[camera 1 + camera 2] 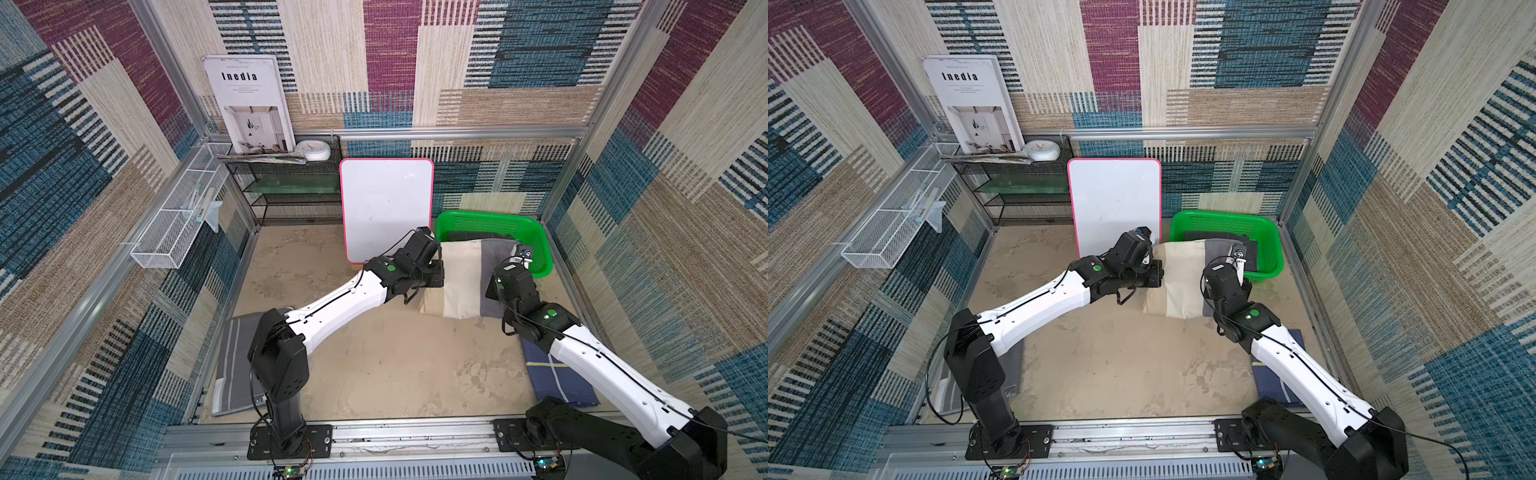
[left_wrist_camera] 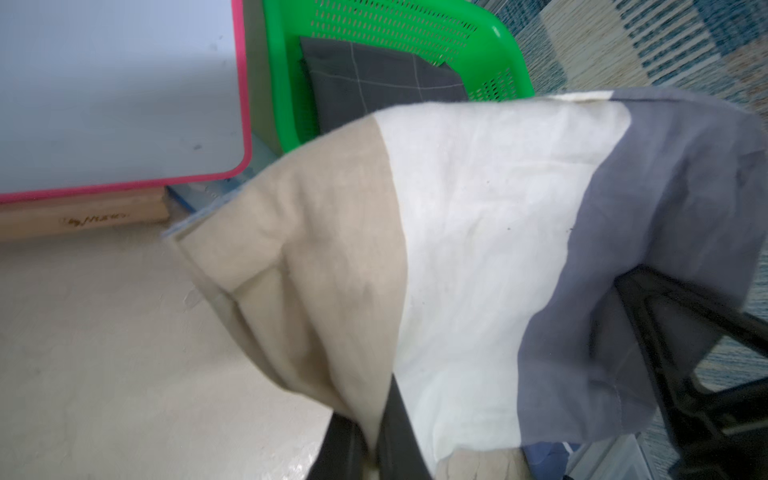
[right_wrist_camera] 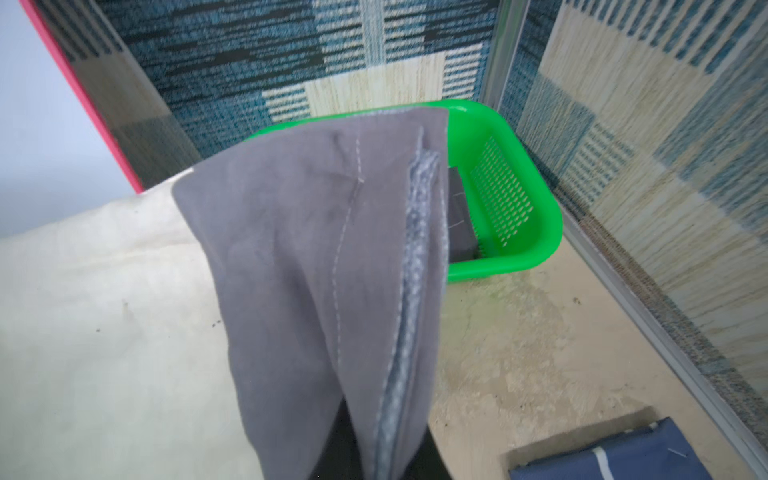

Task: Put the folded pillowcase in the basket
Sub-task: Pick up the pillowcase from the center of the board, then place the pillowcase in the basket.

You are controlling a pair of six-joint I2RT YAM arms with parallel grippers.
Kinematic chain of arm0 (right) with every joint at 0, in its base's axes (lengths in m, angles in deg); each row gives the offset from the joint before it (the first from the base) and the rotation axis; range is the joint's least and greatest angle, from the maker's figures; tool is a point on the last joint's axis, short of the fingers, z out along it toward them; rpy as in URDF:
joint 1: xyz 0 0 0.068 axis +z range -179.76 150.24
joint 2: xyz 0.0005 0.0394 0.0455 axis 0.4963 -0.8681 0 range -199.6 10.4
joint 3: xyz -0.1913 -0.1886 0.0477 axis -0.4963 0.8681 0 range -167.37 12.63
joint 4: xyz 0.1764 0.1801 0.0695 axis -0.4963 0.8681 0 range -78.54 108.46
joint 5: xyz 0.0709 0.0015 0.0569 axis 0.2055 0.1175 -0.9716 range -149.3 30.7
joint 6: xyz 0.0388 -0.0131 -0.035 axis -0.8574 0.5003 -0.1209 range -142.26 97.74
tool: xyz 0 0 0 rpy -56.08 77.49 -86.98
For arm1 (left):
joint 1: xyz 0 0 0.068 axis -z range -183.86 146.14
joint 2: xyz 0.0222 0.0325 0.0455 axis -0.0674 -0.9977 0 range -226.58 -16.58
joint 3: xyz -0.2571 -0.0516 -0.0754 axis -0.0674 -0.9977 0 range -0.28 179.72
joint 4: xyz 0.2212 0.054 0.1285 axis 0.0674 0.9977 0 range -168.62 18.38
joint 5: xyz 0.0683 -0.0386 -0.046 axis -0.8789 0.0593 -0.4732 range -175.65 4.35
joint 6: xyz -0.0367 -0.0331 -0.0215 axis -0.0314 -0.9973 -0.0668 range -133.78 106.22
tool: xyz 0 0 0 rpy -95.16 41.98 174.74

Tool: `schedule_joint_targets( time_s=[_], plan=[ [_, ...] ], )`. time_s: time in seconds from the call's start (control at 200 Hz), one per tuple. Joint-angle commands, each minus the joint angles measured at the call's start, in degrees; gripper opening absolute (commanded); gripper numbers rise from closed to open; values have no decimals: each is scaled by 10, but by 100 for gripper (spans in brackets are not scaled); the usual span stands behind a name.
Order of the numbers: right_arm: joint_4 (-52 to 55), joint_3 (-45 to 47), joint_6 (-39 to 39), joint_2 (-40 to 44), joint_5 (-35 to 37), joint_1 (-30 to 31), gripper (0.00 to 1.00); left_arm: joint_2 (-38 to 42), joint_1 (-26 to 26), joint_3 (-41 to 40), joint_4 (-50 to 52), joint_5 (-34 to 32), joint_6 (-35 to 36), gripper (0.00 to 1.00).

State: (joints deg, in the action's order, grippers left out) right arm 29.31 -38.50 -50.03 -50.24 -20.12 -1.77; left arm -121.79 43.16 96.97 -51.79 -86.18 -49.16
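**Step in hand: carry to the basket (judged)**

1. The surface (image 1: 374,365) carries the basket (image 1: 536,232) at 2 o'clock, in the far corner. A whiteboard (image 1: 386,208) stands just beside the basket at its 9 o'clock.
2. The pillowcase (image 1: 461,282), banded beige, white and grey, hangs between the two arms at 7 o'clock of the basket. In both top views its far grey corner overlaps the near rim. Whether its near edge clears the surface cannot be told.
3. A dark folded cloth (image 2: 374,79) already lies in the basket. The pillowcase should go on top of it.
4. Recommended procedure:
   - Move both arms together toward 1 o'clock at equal speed, so that the fold does not stretch or sag.
   - Raise the load enough for the trailing beige end to pass over the near rim.
   - Hold the left arm clear of the whiteboard, which is near its wrist.
   - Lower the load until it rests on the dark cloth, then release both sides at once.
5. Risk (judged): the trailing end may catch on the rim and drag the light basket or open the fold.

**Claw state**

- The left claw (image 2: 374,440) is closed, pinching the beige end of the pillowcase; cloth drapes over its fingers.
- The right claw (image 3: 382,453) is closed, pinching the grey hemmed end. Its fingers are mostly hidden by the fabric.
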Motion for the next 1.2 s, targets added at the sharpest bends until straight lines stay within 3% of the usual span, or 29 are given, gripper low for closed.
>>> schedule_joint_targets(
  time_s=[0.0,0.566,0.796,1.197],
  plan=[
    [-48,-20,17,-9,2,-25,0,-40,-1,73,23,-10,28,0],
    [-137,-149,63,-201,-117,-175,0,-353,0,551,81,-35,108,0],
    [-164,-191,97,-287,-101,-199,0,-419,-7,565,-17,-66,108,0],
    [-181,-235,144,-392,-125,-237,0,-492,-34,601,-75,-79,122,0]
  ],
)
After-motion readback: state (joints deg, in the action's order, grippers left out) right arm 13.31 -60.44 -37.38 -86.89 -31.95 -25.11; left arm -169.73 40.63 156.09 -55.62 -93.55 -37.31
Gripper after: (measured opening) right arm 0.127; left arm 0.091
